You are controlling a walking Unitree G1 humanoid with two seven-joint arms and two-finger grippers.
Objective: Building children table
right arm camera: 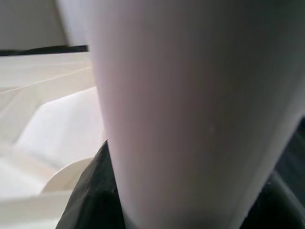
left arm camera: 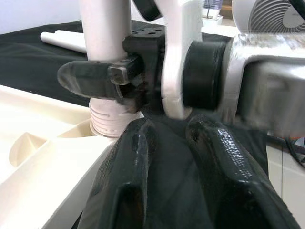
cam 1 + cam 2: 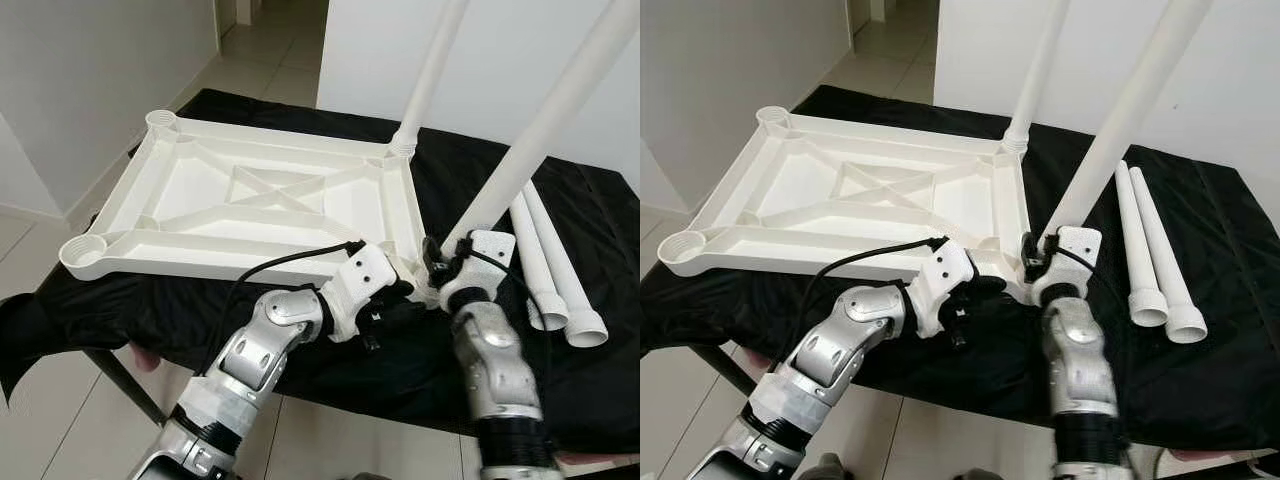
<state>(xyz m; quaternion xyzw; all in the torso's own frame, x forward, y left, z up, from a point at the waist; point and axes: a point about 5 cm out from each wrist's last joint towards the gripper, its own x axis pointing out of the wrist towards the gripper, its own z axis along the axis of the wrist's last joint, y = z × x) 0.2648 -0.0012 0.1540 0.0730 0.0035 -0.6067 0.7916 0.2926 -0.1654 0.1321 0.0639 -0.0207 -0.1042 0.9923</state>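
Nearest the camera, the right gripper (image 3: 441,262) has its black fingers (image 2: 90,78) clamped on the lower end of a white leg (image 3: 540,140), whose ribbed foot sits at the near right corner socket of the upturned table top (image 3: 250,200). That leg leans markedly to the right (it appears started in the socket but not yet driven home or stood straight, as far as can be judged). Just beside it, the left gripper (image 3: 405,292) lies low against the same corner of the top, its two fingers (image 2: 136,157) a little apart and holding nothing; they seem to steady the frame.

Beyond the fingers, a second leg (image 3: 430,70) stands upright in the far right corner socket and looks seated. Across the top from both grippers, the near left socket (image 3: 83,251) and the far left socket (image 3: 163,121) are open and unfilled. Off to the right of the right gripper, two spare legs (image 3: 555,265) lie side by side on the black cloth (image 3: 600,330) covering the work surface.

Progress, by this reckoning: one leg fitted, one in hand, two left to fit, after which the table must be turned upright.
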